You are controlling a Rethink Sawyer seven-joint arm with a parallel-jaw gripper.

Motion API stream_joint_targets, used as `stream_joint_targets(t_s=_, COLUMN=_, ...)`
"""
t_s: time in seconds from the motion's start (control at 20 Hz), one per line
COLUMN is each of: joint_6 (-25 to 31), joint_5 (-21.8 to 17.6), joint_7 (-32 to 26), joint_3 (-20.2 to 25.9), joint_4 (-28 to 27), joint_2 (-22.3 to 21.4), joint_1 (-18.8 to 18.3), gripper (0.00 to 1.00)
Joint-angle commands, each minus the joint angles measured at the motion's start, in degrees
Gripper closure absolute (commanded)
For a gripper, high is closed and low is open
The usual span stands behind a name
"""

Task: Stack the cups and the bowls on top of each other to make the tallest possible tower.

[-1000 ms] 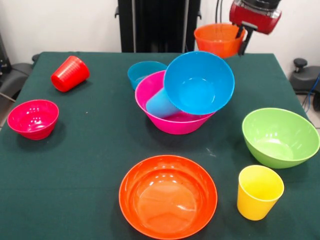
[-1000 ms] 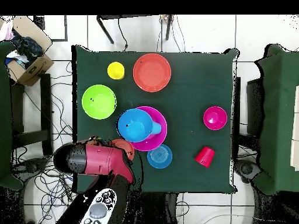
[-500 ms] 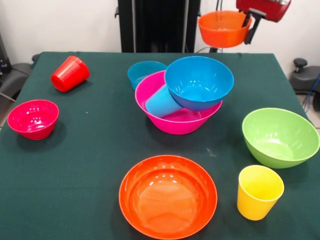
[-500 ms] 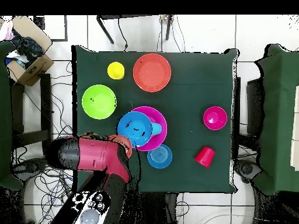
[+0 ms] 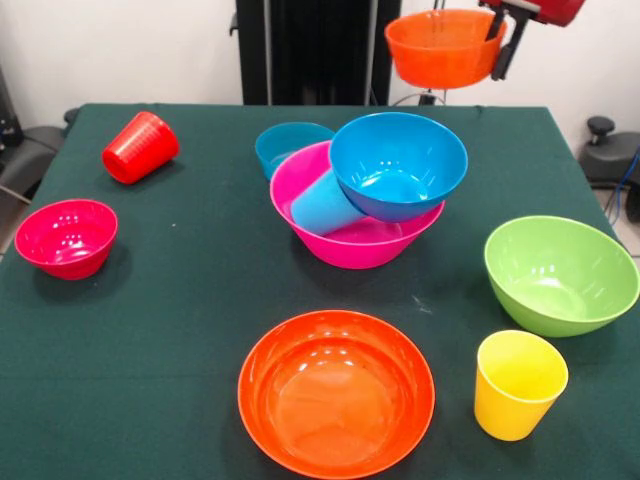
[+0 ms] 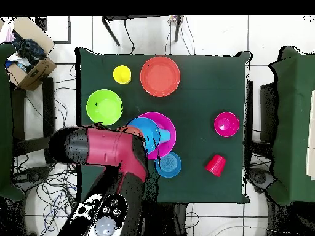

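Gripper point(image 5: 497, 45) clamped on the rim of a small glossy orange plastic bowl point(image 5: 440, 48), held in the air above and to the right of the large pink plastic bowl point(image 5: 345, 222). Pink bowl holds a light blue tumbler point(image 5: 325, 204) lying tilted and a large blue bowl point(image 5: 397, 165) resting on it. Small blue bowl point(image 5: 287, 146) touches the pink bowl's back left. Front of pink bowl: large orange bowl point(image 5: 336, 392). Right: green bowl point(image 5: 560, 274), yellow tumbler point(image 5: 518, 384). Left: red tumbler point(image 5: 140, 147) on its side, small red bowl point(image 5: 66, 237).

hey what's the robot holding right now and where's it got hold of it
The gripper holds the small orange bowl in the air, gripped at its rim on the side toward the picture's right.
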Motion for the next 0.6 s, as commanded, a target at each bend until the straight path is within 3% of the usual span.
stream_joint_targets(t_s=0.05, joint_6=2.5, joint_5=-5.74, joint_7=-5.36, joint_3=5.8, joint_4=-4.55, joint_2=0.72, joint_1=-6.36, gripper=1.0)
stream_joint_targets(t_s=0.6, joint_6=-5.85, joint_5=-9.01, joint_7=-3.95, joint_3=10.21, joint_4=-2.1, joint_2=1.86, joint_1=-10.32, gripper=1.0)
